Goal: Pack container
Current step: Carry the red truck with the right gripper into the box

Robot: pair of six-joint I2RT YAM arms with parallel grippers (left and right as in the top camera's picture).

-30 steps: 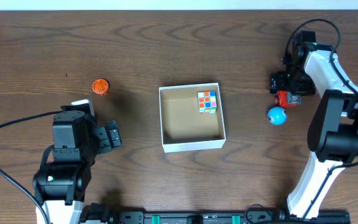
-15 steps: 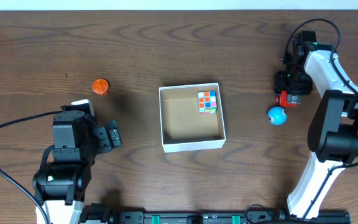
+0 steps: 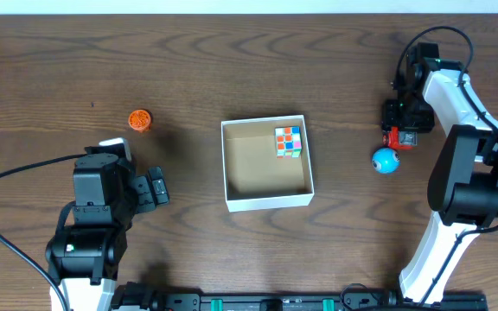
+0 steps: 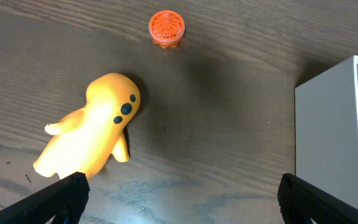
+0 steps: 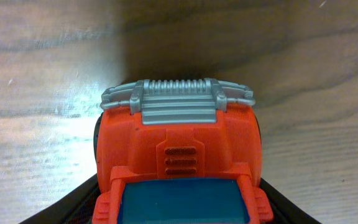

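Note:
The container (image 3: 266,201), a shallow white-walled square box with a brown floor, sits mid-table with a colourful puzzle cube (image 3: 289,142) inside at its far right corner. Its white wall also shows in the left wrist view (image 4: 328,143). My right gripper (image 3: 402,126) is at the far right, shut on a red toy truck (image 5: 179,143) that rests on the table. My left gripper (image 4: 182,200) is open and empty, well above the table left of the container. A yellow figure toy (image 4: 92,134) lies just ahead of its left finger.
A blue ball (image 3: 385,160) lies close beside the truck, on its near side. A small orange ridged toy (image 3: 139,120) sits at the far left and also shows in the left wrist view (image 4: 166,28). The left arm hides the yellow figure from overhead.
The right gripper's fingers have drawn in against the red truck's sides. The left arm and the other toys have not moved.

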